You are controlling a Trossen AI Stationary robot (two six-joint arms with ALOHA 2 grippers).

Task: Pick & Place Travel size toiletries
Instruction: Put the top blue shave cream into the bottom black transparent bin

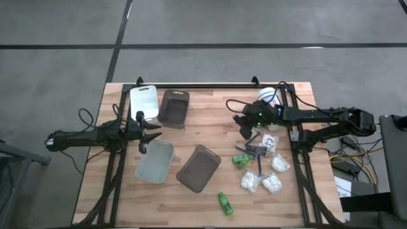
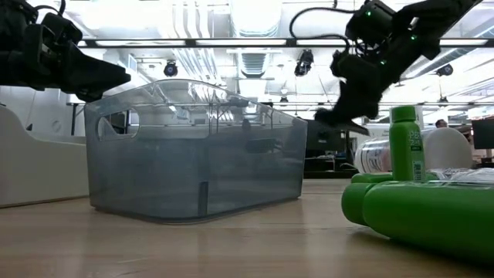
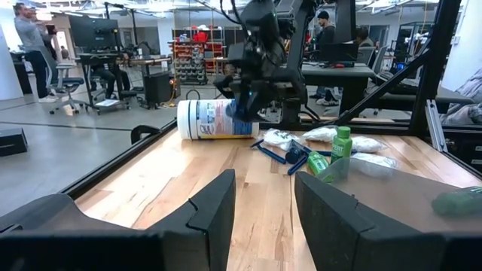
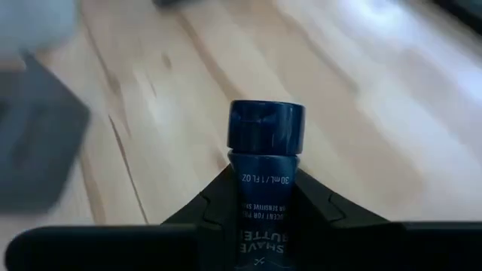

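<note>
Nearest the table's front edge: one green bottle [image 1: 225,203], lying on its side, alone.

Next, right of centre: white packets [image 1: 262,182] in a loose cluster, with two more green bottles [image 1: 240,159], one upright and one lying, and several dark blue sticks just beside them on the wood.

Centre: brown tray [image 1: 198,168], set at an angle; grey tray [image 1: 154,161] just to its left.

Left side, mid-table: left gripper [image 1: 142,131], fingers [image 3: 213,213] parted with nothing between them, hanging over the near edge of the white tray [image 1: 144,101].

Right side, mid-table: right gripper [image 1: 246,127], raised above the heap of toiletries. Its fingers [image 4: 213,197] are closed on a dark blue tube [image 4: 265,162] (label partly readable, "30 mL / 1 fl oz"), cap pointing out beyond the fingertips, over bare wood.

Farther back: second brown tray [image 1: 174,106], beside the white one.

Far right corner: white tub [image 1: 268,96] with blue label, on its side.
</note>
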